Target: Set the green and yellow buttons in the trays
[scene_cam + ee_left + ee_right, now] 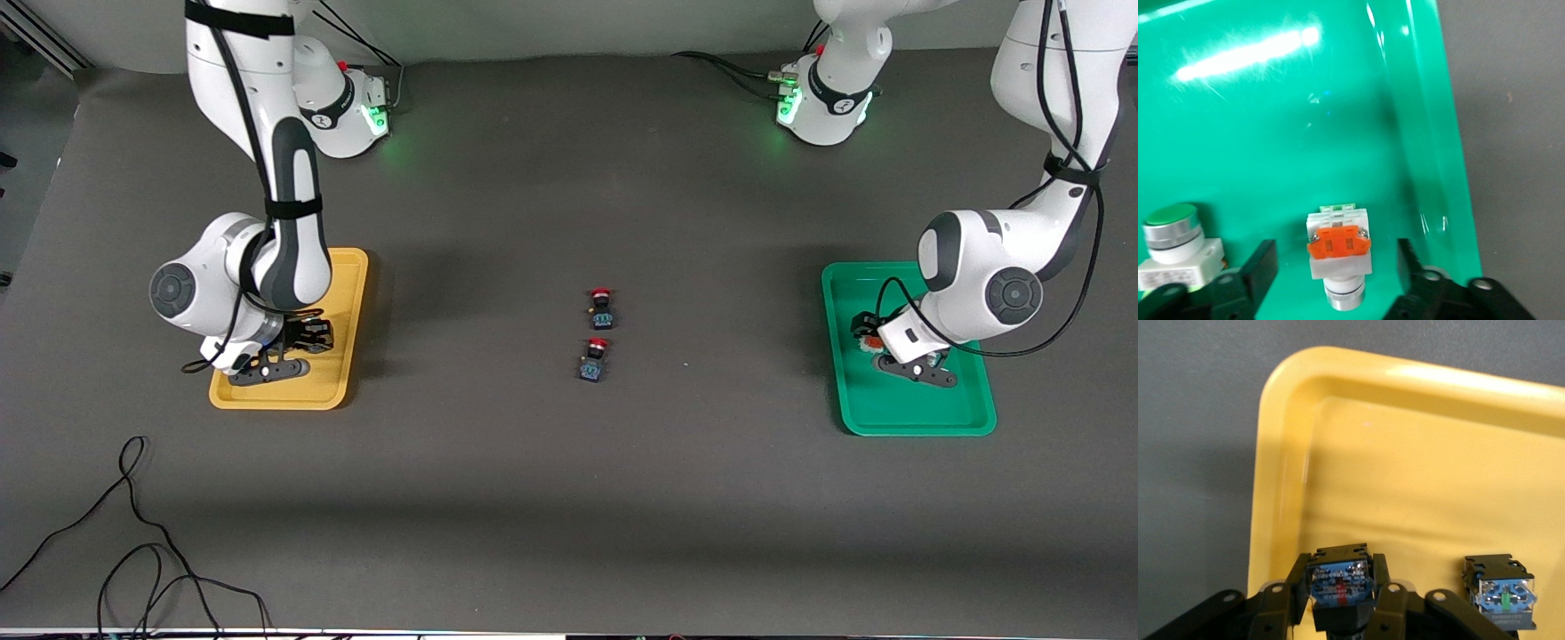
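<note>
My left gripper (pixel 905 360) is low over the green tray (pixel 925 413). In the left wrist view it (pixel 1336 261) is open, with a finger (pixel 1262 265) on each side of a white-bodied button with an orange-red face (pixel 1338 248) lying on the tray (pixel 1305 120), apart from it. A green-capped white button (pixel 1173 237) lies beside it. My right gripper (pixel 283 352) is low in the yellow tray (pixel 342 373). In the right wrist view it (pixel 1340 587) is opening around a black-bodied button (pixel 1340 583) whose cap is hidden. Another black-bodied button (pixel 1501 593) lies in that tray (pixel 1418 453).
Two black switches with red caps (pixel 602 307) (pixel 594 358) lie in the middle of the table between the trays. A black cable (pixel 133 533) loops on the table near the front camera at the right arm's end.
</note>
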Motion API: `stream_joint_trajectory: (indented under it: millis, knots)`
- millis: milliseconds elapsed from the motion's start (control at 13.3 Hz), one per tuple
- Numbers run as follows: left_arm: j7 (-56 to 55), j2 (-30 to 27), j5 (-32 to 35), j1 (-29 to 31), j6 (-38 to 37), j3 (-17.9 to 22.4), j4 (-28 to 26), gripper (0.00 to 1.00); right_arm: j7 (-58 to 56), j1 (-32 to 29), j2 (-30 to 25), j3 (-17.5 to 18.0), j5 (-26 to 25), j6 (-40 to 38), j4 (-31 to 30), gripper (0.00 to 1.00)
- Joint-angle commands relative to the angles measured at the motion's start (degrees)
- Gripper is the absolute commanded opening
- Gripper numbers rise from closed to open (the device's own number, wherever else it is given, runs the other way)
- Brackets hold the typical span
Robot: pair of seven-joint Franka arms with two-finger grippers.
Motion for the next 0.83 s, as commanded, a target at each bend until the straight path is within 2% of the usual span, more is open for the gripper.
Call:
stream_joint_trajectory:
  millis: [0,75,225,376,601,751]
  knots:
    - [0.3,-6.0,-0.1,0.1,-8.1,-0.6,2.5,1.0,-1.3,0.3,0.1,-0.5,1.7,0.0,0.6,0.99]
    - [0.3,-7.1,-0.2,-0.2,-14.7,-0.7,6.7,1.0,-1.0,0.3,-0.4,-0.6,1.7,0.0,0.7,0.99]
    - [0.2,-6.9,-0.4,-0.5,-32.0,-1.1,19.6,1.0,0.9,1.1,-1.8,-1.2,1.4,-1.8,1.7,0.99]
    - [-0.1,-6.8,-0.4,-1.5,-45.0,-1.2,31.5,1.0,1.9,1.9,-1.9,-4.3,0.4,-7.3,4.7,0.99]
    - [-1.3,-6.9,-0.4,-2.0,-56.7,-2.1,45.1,1.0,7.1,2.1,-2.1,-7.5,-6.4,-16.9,13.0,1.0]
    - [-5.4,-7.0,-0.3,-2.4,-61.5,-2.7,52.8,1.0,10.1,2.2,-2.2,-9.7,-8.8,-25.7,19.3,1.0]
